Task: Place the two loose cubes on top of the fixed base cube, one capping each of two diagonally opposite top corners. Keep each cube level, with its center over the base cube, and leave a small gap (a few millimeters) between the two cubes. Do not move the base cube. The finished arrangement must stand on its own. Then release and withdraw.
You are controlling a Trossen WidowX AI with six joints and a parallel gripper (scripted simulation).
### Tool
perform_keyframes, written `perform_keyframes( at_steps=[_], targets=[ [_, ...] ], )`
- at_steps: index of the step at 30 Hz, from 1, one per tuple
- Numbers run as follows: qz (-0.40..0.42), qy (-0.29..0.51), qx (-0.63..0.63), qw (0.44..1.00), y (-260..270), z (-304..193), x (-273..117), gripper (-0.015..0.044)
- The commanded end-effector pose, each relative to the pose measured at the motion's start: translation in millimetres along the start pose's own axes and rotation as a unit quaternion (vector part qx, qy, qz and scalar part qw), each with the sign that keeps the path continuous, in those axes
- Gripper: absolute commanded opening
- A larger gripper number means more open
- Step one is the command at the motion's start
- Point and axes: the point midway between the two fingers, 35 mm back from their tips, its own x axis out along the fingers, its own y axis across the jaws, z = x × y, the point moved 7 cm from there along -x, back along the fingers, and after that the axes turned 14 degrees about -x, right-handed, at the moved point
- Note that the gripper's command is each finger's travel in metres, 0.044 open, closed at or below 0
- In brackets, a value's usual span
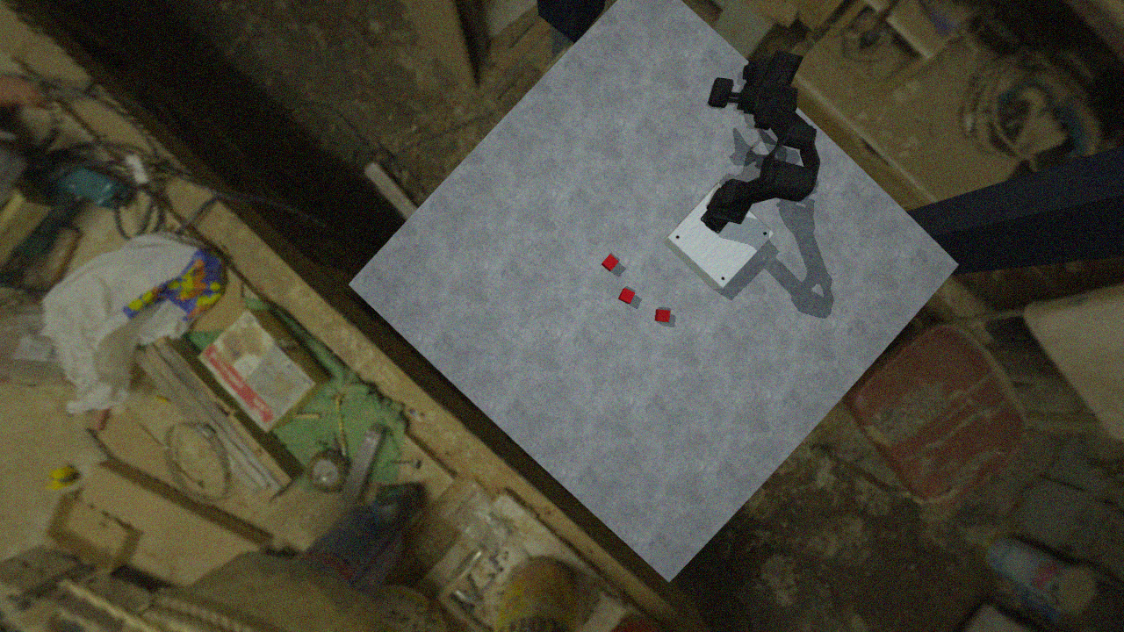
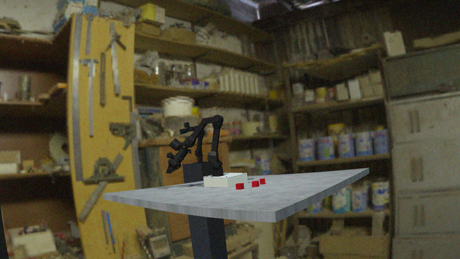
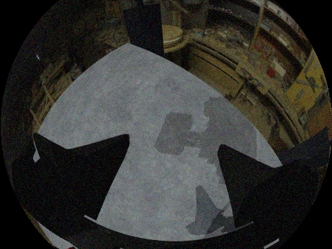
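Jaws spread wide, nothing between them — in the wrist view the two dark fingers flank only bare grey table (image 3: 138, 97) and the arm's shadow. The gripper (image 2: 170, 167) hangs in the air over the table, folded back near the arm's white mount plate (image 1: 719, 251), well apart from the cubes.

Going left to right in the top view: a red cube (image 1: 608, 262), a second (image 1: 626, 295), a third (image 1: 662, 315), strung in a loose diagonal line on the table, none touching another. They look alike in size and colour, so I cannot tell from the pictures which one is the fixed base. No cube is stacked yet; the task looks to be at its very start, with the first reach still to be made.

To do that reach well, I would judge the arm must swing out over the line and settle which cubes are loose before closing. Come down straight over a loose cube with the fingers square to two opposite faces, so it lifts level and does not twist. The cubes sit fairly near one another — an open finger descending could nudge a neighbour, or the base, so approach from the side with most room.

Count: three red cubes, one arm, one gripper, one mount plate, one table.
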Motion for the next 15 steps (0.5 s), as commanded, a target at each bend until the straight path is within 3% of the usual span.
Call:
perform_keyframes(
  at_steps=[1, 5, 15],
  targets=[
    [0.001, 0.000, 0.000, 1.000, 0.6, 0.2, 0.1, 0.0374],
    [0.020, 0.006, -0.009, 1.000, 14.3, 4.6, 3.0, 0.0269],
    [0.108, 0.041, -0.058, 0.992, 87.0, 18.5, 9.1, 0.0265]
  ],
)
